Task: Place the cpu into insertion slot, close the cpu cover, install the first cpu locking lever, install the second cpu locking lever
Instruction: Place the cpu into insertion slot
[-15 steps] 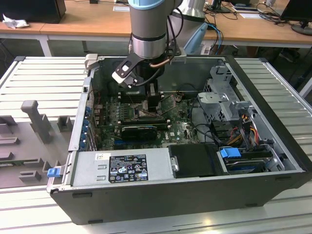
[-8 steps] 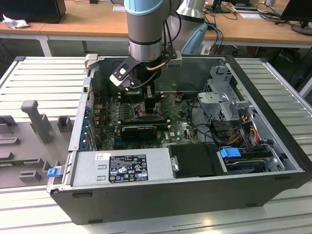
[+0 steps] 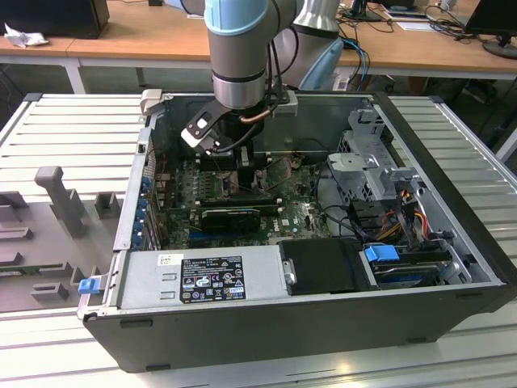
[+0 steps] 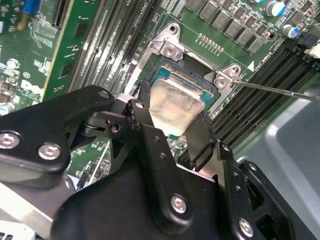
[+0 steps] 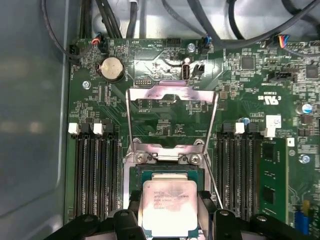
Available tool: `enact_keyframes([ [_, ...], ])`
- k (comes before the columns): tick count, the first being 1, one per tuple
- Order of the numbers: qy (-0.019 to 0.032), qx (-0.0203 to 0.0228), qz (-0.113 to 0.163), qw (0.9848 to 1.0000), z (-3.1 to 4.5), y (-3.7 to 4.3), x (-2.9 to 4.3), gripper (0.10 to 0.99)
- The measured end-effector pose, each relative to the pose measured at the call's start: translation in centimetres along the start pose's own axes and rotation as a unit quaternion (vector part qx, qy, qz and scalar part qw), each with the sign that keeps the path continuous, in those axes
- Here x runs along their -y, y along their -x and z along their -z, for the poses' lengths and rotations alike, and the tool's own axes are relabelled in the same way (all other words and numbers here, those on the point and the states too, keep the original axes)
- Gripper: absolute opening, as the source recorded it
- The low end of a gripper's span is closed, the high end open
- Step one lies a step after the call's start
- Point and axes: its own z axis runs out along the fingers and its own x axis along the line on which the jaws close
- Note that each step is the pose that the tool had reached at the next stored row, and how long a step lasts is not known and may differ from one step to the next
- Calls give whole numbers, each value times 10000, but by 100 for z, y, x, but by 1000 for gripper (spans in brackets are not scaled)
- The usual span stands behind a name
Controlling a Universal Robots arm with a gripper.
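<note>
Cpu (image 5: 169,200) with faint printed lettering, pinched between gripper (image 5: 169,211) jaws, over insertion slot (image 5: 150,175), cpu cover (image 5: 172,93) open

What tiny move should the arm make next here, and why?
Probably ease the chip straight down a little. The gripper grips it by two sides over the socket, and the metal cover is swung open, clear of the way. Whether it is seated I cannot tell.

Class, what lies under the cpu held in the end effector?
The insertion slot: its dark frame shows beyond the cpu in both wrist views. The chip hides the pin field, so whether it is seated cannot be told.
</note>
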Motion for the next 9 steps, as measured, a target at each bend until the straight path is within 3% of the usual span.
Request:
enact_keyframes([
  [9, 0, 4, -25, 10000, -70, -5, 12, 525],
])
